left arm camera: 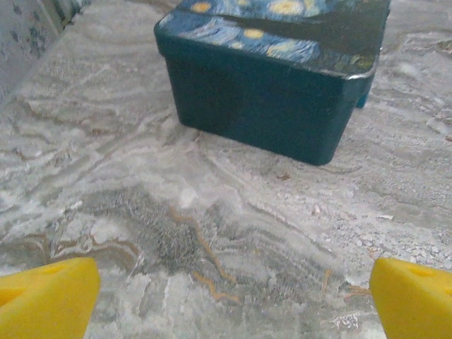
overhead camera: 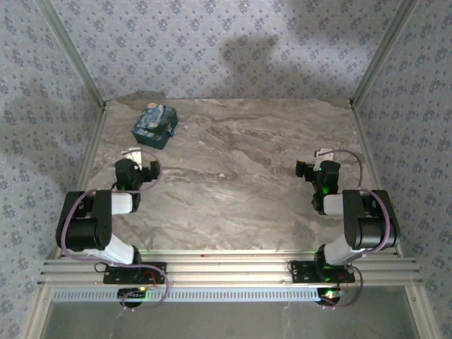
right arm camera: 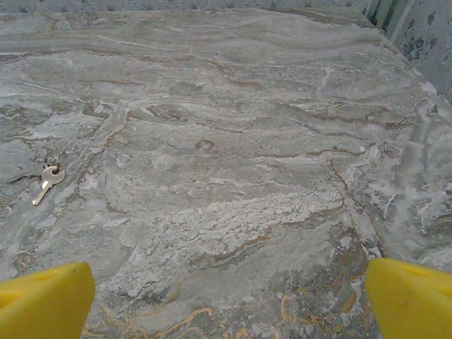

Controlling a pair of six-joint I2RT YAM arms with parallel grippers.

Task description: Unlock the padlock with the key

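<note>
Arms (overhead camera: 90, 224) folded, left tool (left arm camera: 229, 300), right tool (right arm camera: 226, 300) agape

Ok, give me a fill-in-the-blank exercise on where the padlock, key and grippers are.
1. The padlock sits near the far ___ corner of the table.
2. The left gripper points toward the ___.
3. The key lies flat on the table ahead of the right gripper, whose jaws stand ___.

Missing words: left; padlock; open.

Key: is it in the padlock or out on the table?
Out. The key lies flat on the marble table, apart from the padlock at far left.
</note>
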